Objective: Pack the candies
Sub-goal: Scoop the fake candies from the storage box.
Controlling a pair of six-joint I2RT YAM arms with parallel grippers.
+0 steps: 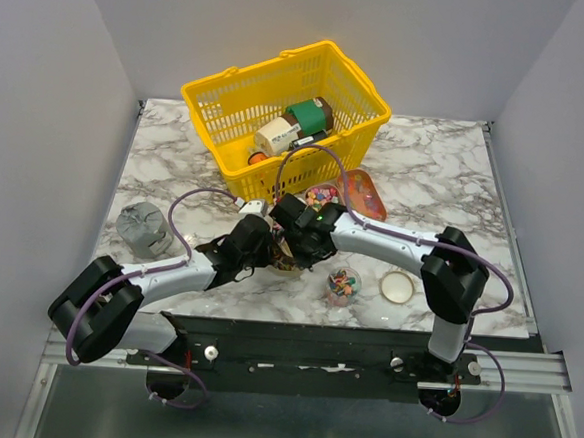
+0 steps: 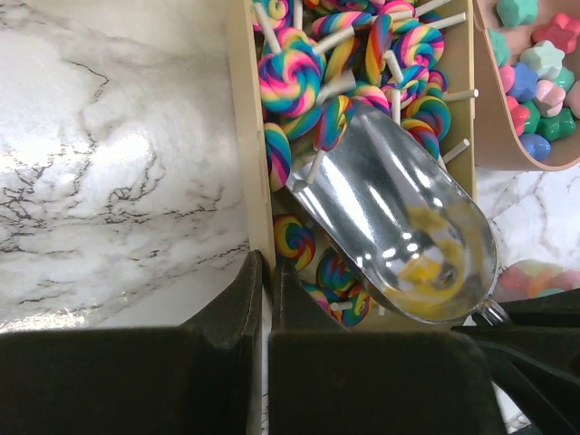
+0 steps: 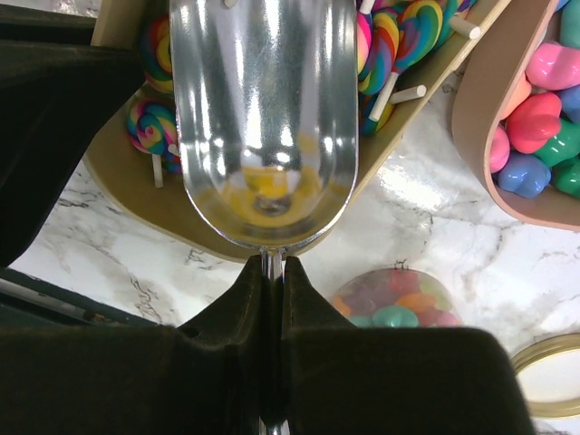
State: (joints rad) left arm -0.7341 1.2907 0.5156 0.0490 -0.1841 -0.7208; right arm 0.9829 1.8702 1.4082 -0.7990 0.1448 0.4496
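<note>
The candies are in several places. Rainbow swirl lollipops (image 2: pixel 290 77) fill a beige tray (image 2: pixel 243 136), pastel star and heart sweets (image 3: pixel 535 118) lie in a beige bowl (image 3: pixel 467 118), and small coloured ones sit in a clear jar (image 3: pixel 399 304). My left gripper (image 2: pixel 265 263) is shut on the tray's left wall. A shiny metal scoop (image 3: pixel 263 109) has its handle in my right gripper (image 3: pixel 273 267), which is shut on it. The scoop's mouth rests among the lollipops (image 3: pixel 399 36) and its bowl holds no sweets. Both grippers meet at the table's middle (image 1: pixel 282 244).
A yellow basket (image 1: pixel 285 108) with bottles and cans stands at the back. A grey crumpled object (image 1: pixel 143 227) lies at the left. The jar (image 1: pixel 344 283) and its round lid (image 1: pixel 399 286) sit near the front right. An orange tray (image 1: pixel 362 192) lies beside the bowl.
</note>
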